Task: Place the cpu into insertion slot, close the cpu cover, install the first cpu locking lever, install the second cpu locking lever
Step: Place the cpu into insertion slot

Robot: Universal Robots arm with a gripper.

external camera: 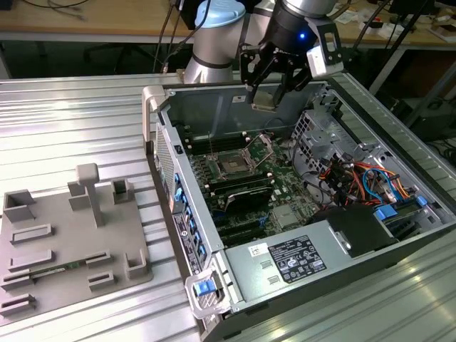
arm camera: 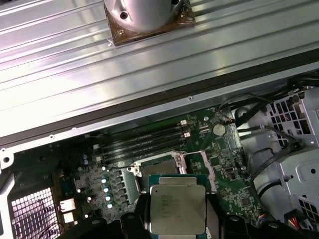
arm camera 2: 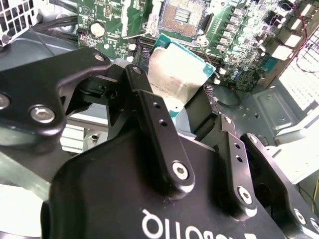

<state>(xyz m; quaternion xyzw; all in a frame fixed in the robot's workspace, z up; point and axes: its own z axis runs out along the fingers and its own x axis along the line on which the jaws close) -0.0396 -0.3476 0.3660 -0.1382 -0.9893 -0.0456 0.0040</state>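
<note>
Clamping the cpu (arm camera: 178, 209) by its edges, the hand (external camera: 266, 98) hangs above the slot (external camera: 234, 165), which looks empty; seating and every closing step remain.

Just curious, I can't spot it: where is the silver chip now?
In the exterior view the cpu is held in the gripper, raised above the open computer case and its insertion slot.

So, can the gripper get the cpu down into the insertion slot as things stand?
Probably yes: the gripper, shut on the cpu, hangs above the insertion slot, whose contacts lie uncovered, the cpu cover apparently swung up.
</note>
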